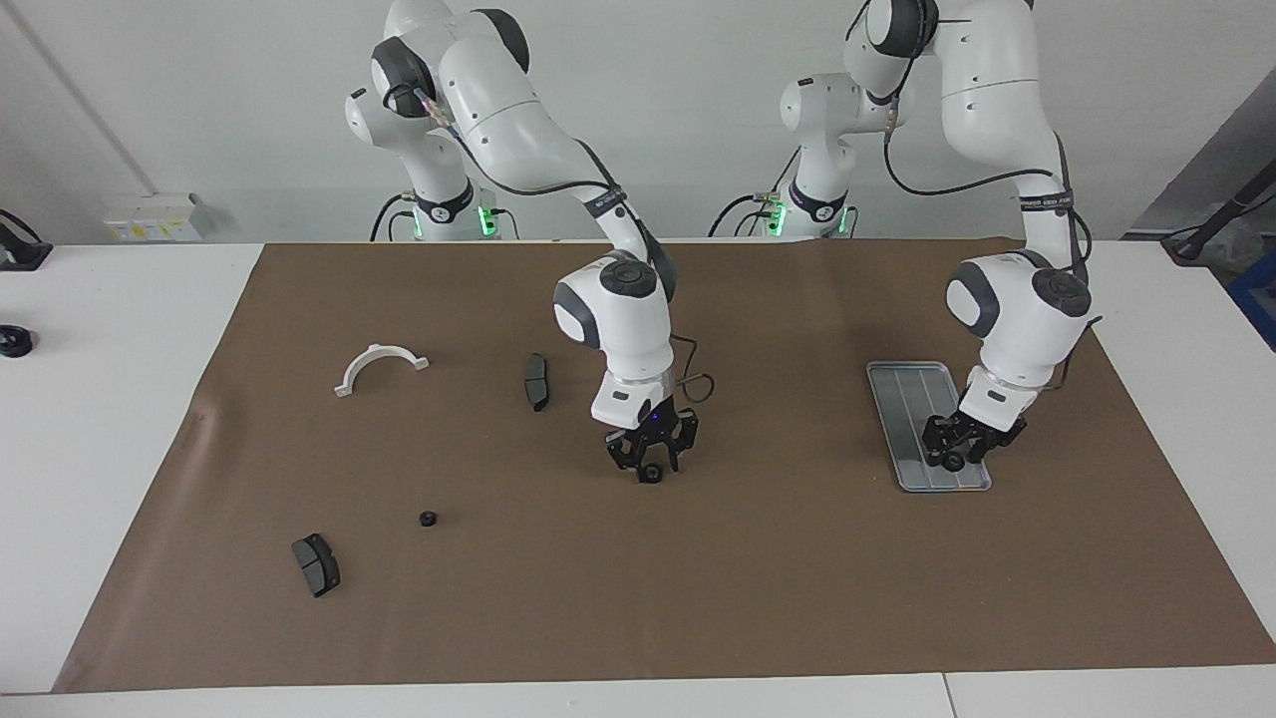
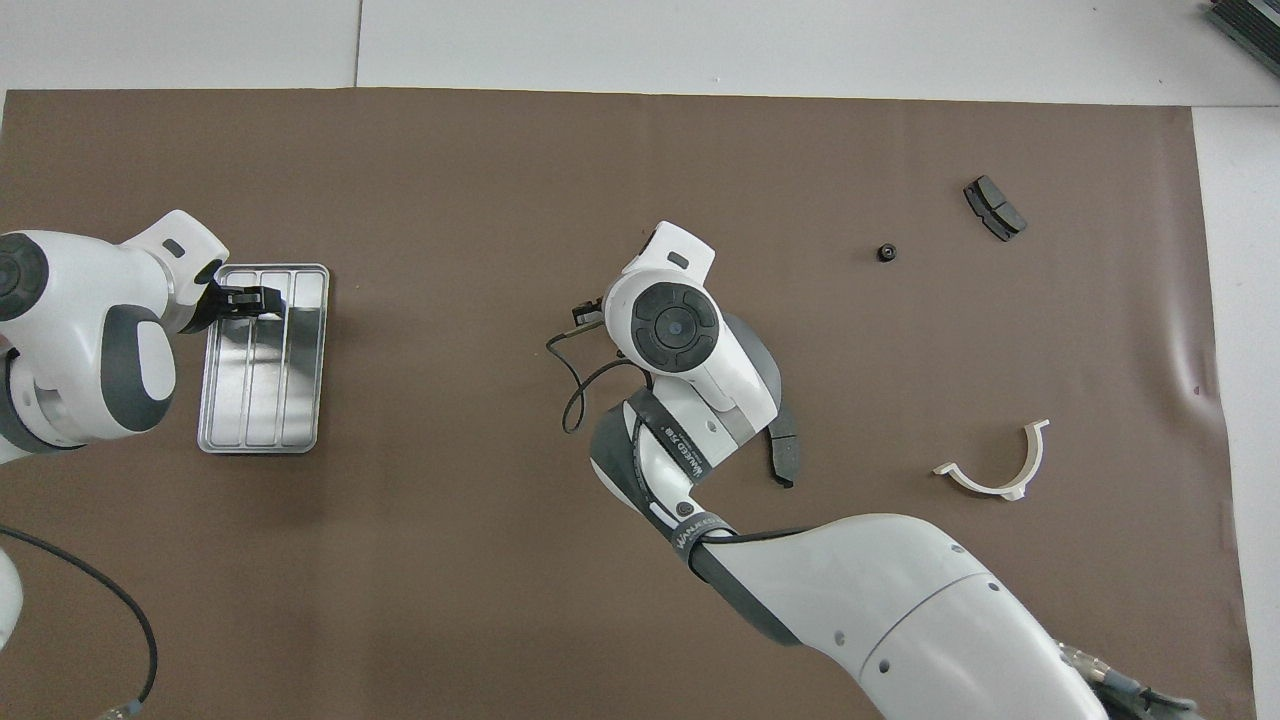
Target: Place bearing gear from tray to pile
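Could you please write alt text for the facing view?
Two white robot arms work over a brown mat: the left pincer is open over a flat silver ridged tray, while the right pincer is open at mid-table.

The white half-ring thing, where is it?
The white half-ring bracket lies on the brown mat toward the right arm's end of the table, beside a dark brake pad.

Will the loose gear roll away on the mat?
The loose gear on the mat looks like a small round ring, so on edge it could roll. Laid flat, it should stay. The mat looks flat and matte, so probably little sliding.
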Action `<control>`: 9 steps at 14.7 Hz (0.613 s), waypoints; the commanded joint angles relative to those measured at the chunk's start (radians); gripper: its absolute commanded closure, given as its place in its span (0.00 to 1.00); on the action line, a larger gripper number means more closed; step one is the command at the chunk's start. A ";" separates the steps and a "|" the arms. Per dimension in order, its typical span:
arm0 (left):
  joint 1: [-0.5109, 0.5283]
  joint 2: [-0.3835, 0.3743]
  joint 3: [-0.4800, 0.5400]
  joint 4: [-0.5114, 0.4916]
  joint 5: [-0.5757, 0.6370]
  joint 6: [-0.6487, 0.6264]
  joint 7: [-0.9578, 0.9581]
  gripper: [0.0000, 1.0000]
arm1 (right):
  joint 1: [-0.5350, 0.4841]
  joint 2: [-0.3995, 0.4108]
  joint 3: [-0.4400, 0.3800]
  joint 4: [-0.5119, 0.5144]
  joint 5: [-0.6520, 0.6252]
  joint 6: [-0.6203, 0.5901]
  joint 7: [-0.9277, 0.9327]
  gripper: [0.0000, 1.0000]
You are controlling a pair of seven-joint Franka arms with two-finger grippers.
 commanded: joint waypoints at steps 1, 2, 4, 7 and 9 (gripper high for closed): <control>0.007 -0.018 -0.009 -0.028 -0.021 0.020 0.026 0.56 | -0.005 -0.001 -0.004 -0.009 -0.030 -0.002 0.010 0.51; 0.010 -0.018 -0.009 -0.022 -0.021 0.021 0.026 0.72 | -0.004 -0.001 -0.002 -0.007 -0.030 -0.002 0.012 0.63; 0.004 -0.017 -0.009 -0.009 -0.019 0.016 0.028 1.00 | -0.004 -0.001 -0.002 -0.001 -0.030 -0.007 0.012 1.00; -0.001 -0.046 -0.010 0.018 -0.019 -0.005 0.026 1.00 | -0.005 -0.001 -0.004 0.020 -0.026 -0.030 0.015 1.00; -0.009 -0.078 -0.018 0.038 -0.019 -0.050 0.022 1.00 | -0.021 -0.022 -0.010 0.036 -0.024 -0.089 0.015 1.00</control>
